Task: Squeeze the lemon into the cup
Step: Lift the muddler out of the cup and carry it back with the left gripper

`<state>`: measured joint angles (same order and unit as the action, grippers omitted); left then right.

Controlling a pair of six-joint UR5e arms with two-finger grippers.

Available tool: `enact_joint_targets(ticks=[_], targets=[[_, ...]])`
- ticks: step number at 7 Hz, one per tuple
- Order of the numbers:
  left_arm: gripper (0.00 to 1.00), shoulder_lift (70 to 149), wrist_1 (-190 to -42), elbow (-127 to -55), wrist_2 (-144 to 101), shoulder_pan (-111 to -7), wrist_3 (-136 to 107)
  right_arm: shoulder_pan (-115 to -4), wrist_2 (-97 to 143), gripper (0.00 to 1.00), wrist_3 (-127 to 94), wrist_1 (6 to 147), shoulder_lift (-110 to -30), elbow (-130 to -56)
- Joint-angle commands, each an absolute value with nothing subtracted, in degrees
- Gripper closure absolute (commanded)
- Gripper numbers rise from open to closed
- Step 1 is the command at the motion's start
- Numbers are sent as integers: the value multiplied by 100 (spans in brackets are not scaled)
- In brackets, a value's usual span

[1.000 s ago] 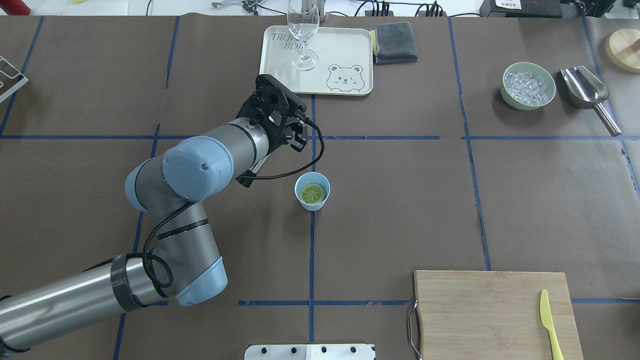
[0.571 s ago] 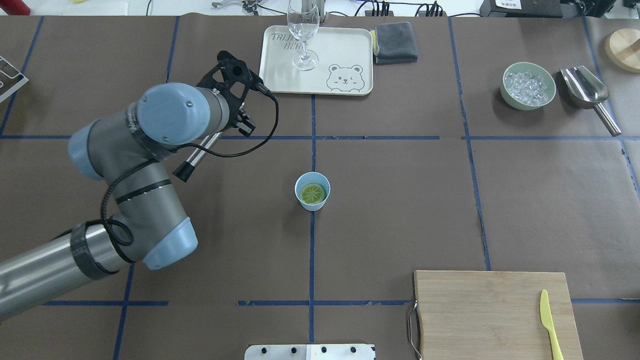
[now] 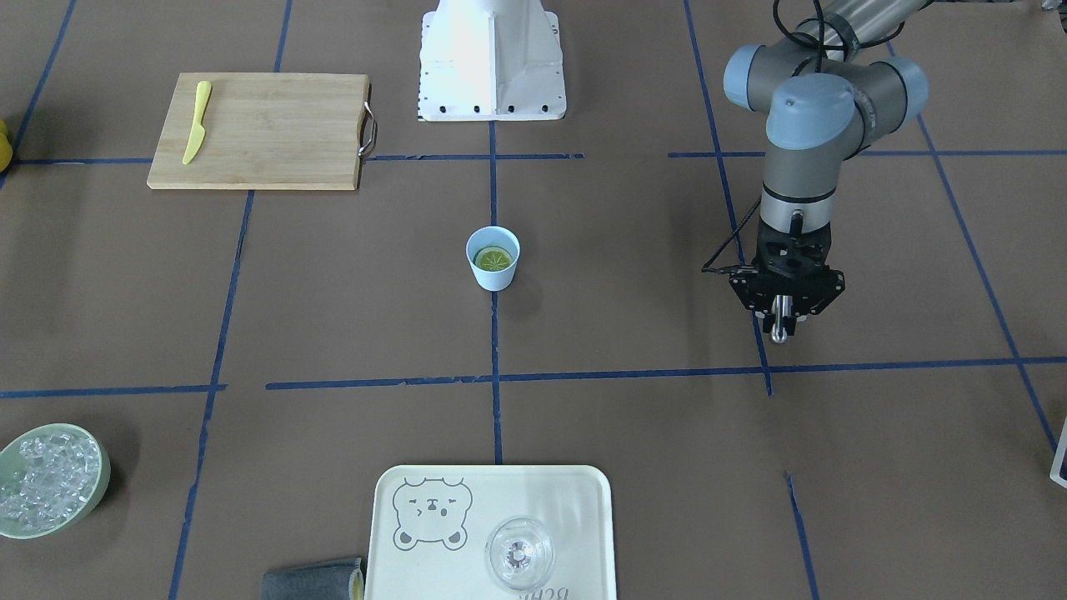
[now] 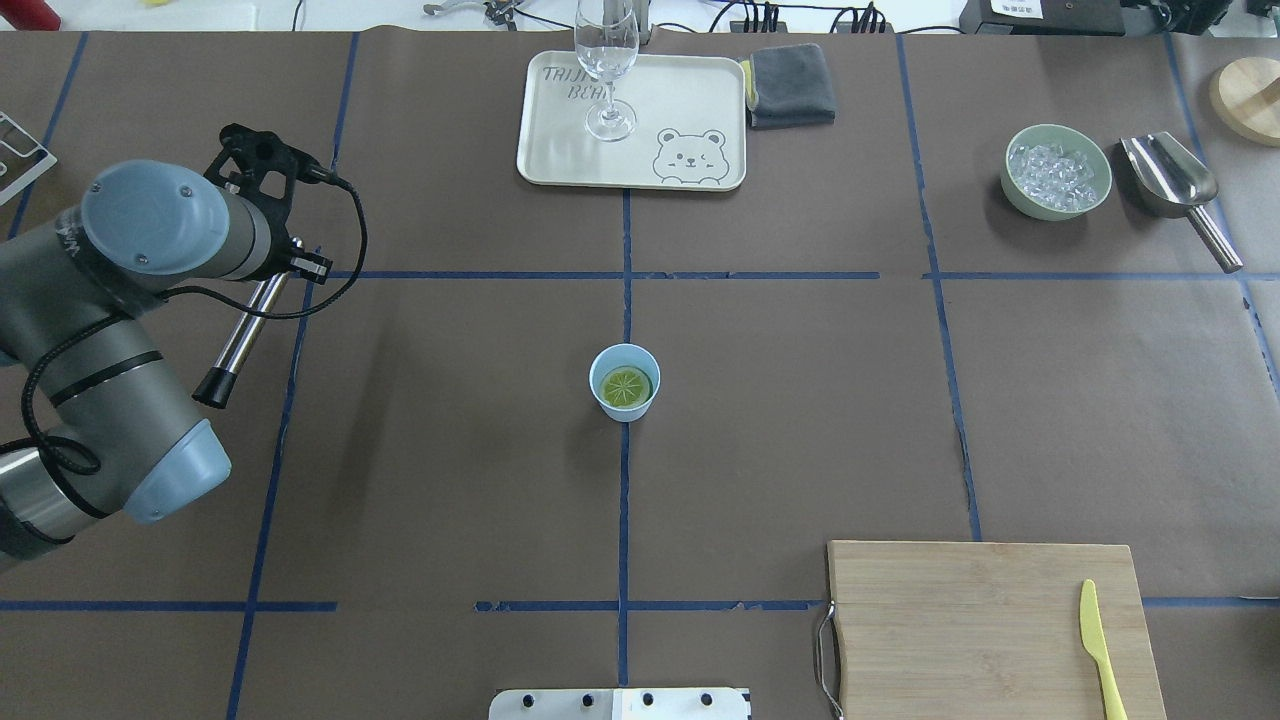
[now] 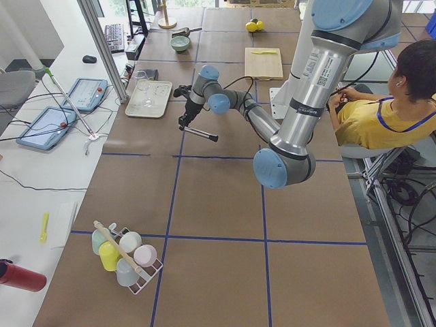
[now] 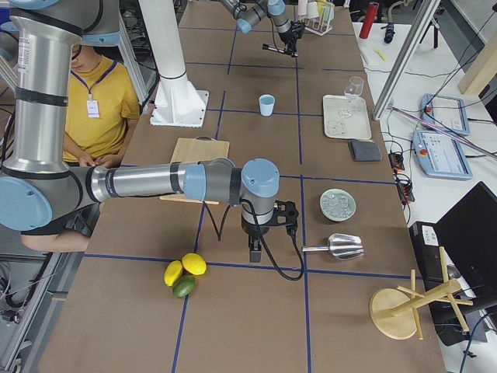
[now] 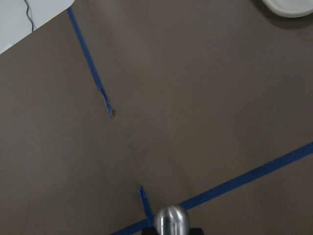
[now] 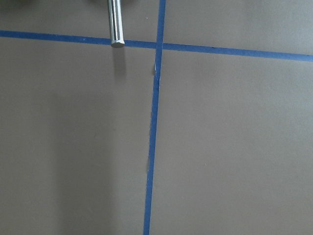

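Steel rod (image 4: 240, 335) is hanging pinched between left fingers (image 3: 787, 310), far from thick green lemon slice (image 4: 626, 386) lying inside light-blue plastic cup (image 4: 626, 412) (pressing seemingly finished).

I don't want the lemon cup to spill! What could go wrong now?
1. The left jaws grip a long metal rod that sticks out sideways. If that arm swings toward the middle carelessly, the rod might knock over the cup, which stands alone with the lemon inside.
2. A swing toward the far side could perhaps clip the tall glass on the tray.
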<state>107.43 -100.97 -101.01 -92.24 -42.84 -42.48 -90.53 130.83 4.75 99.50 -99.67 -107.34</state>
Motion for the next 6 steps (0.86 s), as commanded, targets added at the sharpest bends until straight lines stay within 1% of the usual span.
enact_joint_targets(ticks=[1,3,4,5,6], targets=[[100,10259,-10334,-10003,-9220,-4298,-4693,-9053,13087,0,475,9949,-9958,-10740],[100,10204,-11062,-9390,-9229,-4280,-4702,-9053,13087,0,475,9949,-9949,-10740],[100,10204,-11109,-9335,-9237,-4272,-4711,-9053,13087,0,475,9949,-9941,-10740],[65,10195,-11109,-9317,-9237,-4271,-4746,-9053,13087,0,475,9949,-9940,-10740],[63,10195,-11109,-9308,-9237,-4263,-4755,-9053,13078,0,475,9949,-9932,-10740]])
